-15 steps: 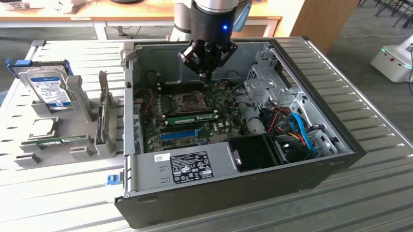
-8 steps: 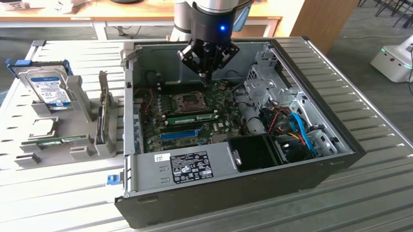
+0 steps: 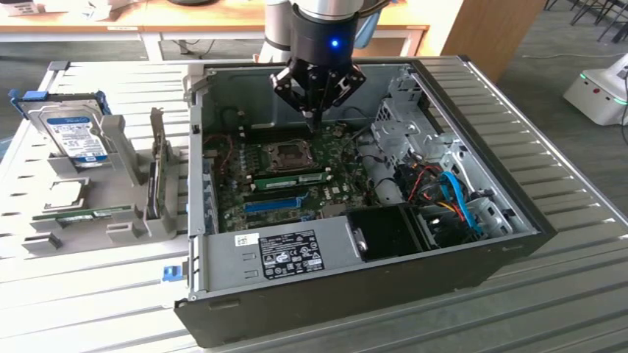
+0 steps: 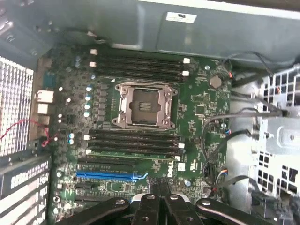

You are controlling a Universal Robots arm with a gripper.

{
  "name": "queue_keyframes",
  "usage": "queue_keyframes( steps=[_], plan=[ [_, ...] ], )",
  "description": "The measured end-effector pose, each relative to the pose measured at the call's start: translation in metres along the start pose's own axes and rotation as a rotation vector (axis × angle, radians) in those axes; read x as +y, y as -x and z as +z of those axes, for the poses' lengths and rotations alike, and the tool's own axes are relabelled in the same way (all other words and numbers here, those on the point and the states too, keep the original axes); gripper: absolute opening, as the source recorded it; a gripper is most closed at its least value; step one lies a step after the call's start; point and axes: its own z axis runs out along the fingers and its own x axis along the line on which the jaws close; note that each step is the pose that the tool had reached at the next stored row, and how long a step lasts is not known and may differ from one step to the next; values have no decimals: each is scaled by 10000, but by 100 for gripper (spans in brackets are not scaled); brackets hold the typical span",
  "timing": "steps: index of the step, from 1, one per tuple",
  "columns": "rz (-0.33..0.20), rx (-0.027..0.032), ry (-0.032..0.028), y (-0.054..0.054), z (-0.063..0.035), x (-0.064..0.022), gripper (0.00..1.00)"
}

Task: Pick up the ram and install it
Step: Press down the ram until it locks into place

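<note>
One robot arm hangs over an open computer case (image 3: 510,228) that lies on its side on a ribbed metal table (image 3: 569,294). Its gripper (image 3: 312,123) points straight down into the case, well above the green main board (image 3: 339,184) and roughly over the square processor socket (image 3: 291,154). The two fingers are pressed together with no gap showing and nothing between them. They do not touch the board. The ram (image 3: 294,179) is not in the gripper: a long green stick stands on edge in one of the black slots on the near side of the socket, between the socket and the bright blue slot (image 3: 273,204). From the wrist view the same ram (image 4: 133,154) shows as a thin green line in the slot nearest the blue slot (image 4: 110,176), with the socket (image 4: 143,105) above it and the closed gripper (image 4: 158,187) at the edge of the picture. Off to the exterior view's left, well apart from the case, a grey holder (image 3: 123,187) carries a hard drive (image 3: 76,134) standing upright, and another small green stick (image 3: 93,215) lies low in it.
</note>
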Motion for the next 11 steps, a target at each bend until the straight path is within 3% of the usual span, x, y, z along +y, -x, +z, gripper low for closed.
queue_keyframes(
  steps=[3,8,11],
  plan=[
    [261,-10,-12,0,1,0,11],
    [271,-11,-12,0,1,0,11],
    [274,51,-9,15,3,0,11]
  ],
)
